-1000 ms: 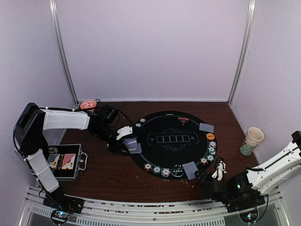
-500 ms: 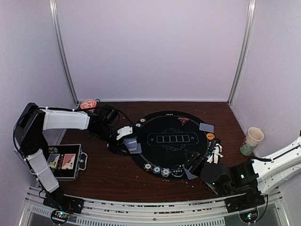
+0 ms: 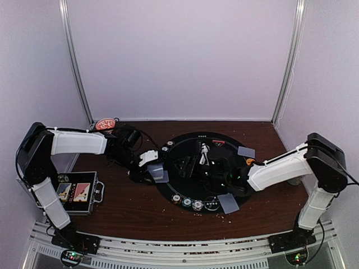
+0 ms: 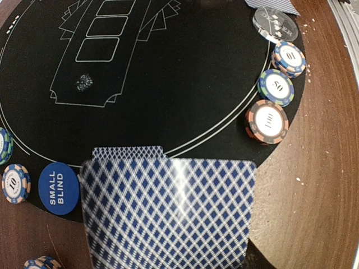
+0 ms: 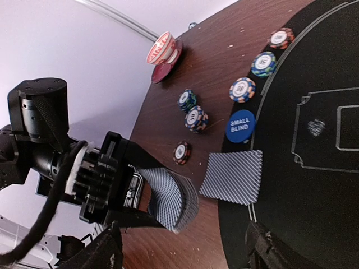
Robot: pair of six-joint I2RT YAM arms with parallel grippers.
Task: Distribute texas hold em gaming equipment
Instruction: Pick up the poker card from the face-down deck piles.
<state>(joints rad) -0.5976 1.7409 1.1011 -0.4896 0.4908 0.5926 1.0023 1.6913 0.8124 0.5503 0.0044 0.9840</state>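
At the far left the silver case (image 3: 78, 193) sits open on the desk (image 3: 129, 213), apart from play. The left fingers (image 5: 126, 162) are clenched on a deck of playing cards (image 4: 168, 216), held just over the left edge of the mat (image 3: 174, 185). There a single card (image 5: 231, 176) already lies beside the blue Small Blind button (image 5: 240, 124) and a row of striped chips (image 5: 243, 89). Three loose chips (image 5: 194, 119) rest on bare wood outside the mat. Mid-mat, the right fingers (image 5: 109, 252) stand spread wide with nothing between them, pointed toward the deck. Further right, near-edge chips (image 3: 188, 202) line the mat, dealt cards (image 3: 227, 203) mark two seats, and an orange button (image 3: 251, 162) is placed. Distribution looks well advanced, but the centre outlines (image 4: 96, 49) that show are bare and the deck is unspent, so dealing likely remains.
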